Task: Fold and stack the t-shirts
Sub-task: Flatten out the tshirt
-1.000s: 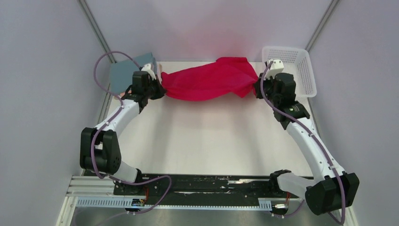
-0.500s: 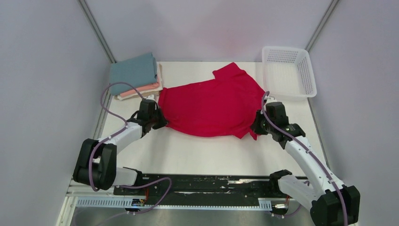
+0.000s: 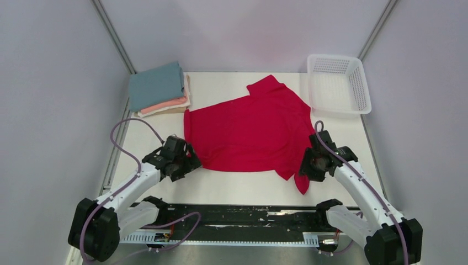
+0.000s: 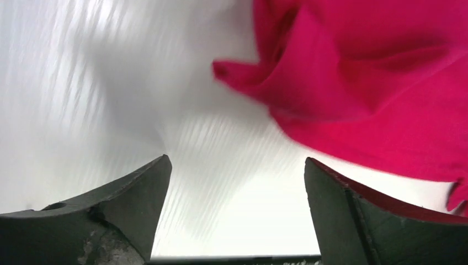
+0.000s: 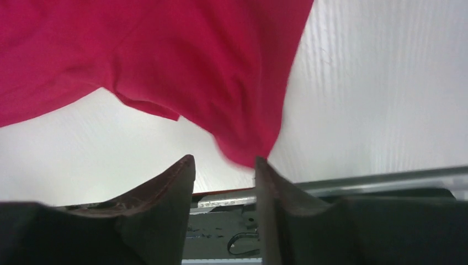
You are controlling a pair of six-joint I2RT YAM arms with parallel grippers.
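Observation:
The crimson-red t-shirt [image 3: 248,130] lies spread flat on the white table, collar toward the right side. My left gripper [image 3: 185,163] stands open just off its near-left hem corner, and in the left wrist view that gripper [image 4: 237,159] has only table between its fingers, with red cloth [image 4: 375,94] ahead and to the right. My right gripper [image 3: 307,171] sits at the near-right sleeve. Its jaws [image 5: 224,159] are apart, and the tip of the red cloth [image 5: 165,55] ends just ahead of the gap. Folded teal [image 3: 157,85], salmon-pink [image 3: 165,104] and cream t-shirts are stacked far left.
A white mesh basket [image 3: 336,83] stands at the far right corner. A black mounting rail [image 3: 232,214] runs along the near table edge, close behind both grippers. Grey walls close in both sides.
Both arms drew the red shirt from the far edge toward the near side and laid it flat. Both grippers then let go of it and opened.

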